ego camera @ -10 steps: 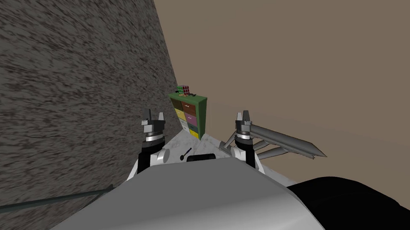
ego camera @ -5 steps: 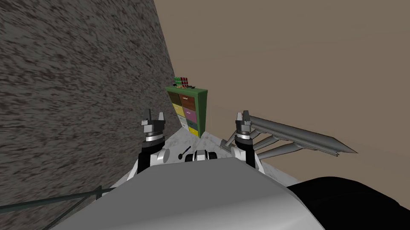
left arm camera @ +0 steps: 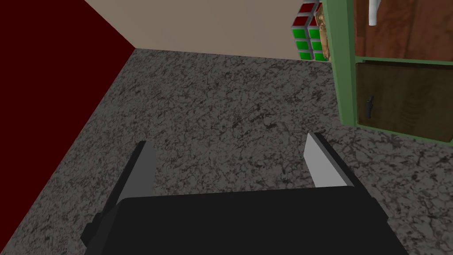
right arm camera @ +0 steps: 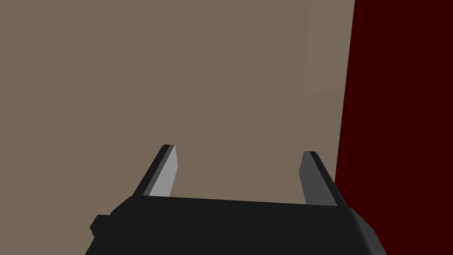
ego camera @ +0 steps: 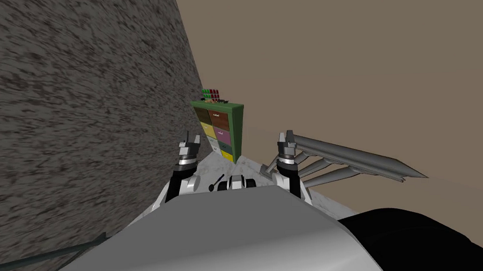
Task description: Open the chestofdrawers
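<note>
The left gripper (left arm camera: 226, 141) and right gripper (ego camera: 286, 139) held their fingers spread apart, empty. The green-framed chest of multicoloured drawers (ego camera: 224, 127) stood well ahead of both, untouched.

Your left gripper (ego camera: 191, 139) and right gripper (ego camera: 286, 135) are both raised side by side ahead of you, fingers spread apart.

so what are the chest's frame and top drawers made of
The frame is flat matte green, likely painted; what's underneath is unclear. The top drawers show brown streaky grain, so seemingly wood, with a dull finish.
</note>
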